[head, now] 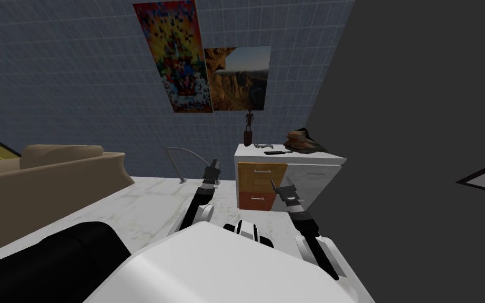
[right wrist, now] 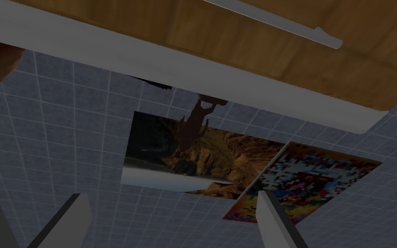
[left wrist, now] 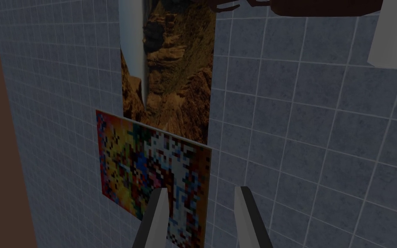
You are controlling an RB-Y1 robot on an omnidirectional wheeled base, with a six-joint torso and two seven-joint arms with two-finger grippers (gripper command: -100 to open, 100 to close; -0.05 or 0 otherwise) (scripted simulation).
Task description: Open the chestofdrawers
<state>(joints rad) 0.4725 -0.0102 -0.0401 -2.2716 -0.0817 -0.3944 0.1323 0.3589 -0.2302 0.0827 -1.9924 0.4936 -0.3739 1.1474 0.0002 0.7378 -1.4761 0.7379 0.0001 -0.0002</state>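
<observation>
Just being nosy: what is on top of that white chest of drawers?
On the chest of drawers stand a dark brown figurine, a small grey object, a flat black item and a brownish pile. Anything behind the pile is hidden.

Both arms reaching forward and set apart, left tool (head: 215,164) at the end of a dark forearm, its two fingers (left wrist: 159,215) narrowly parted with nothing between them, right tool (head: 282,184) alongside, its fingers (right wrist: 275,219) spread wide, gripping nothing
</observation>
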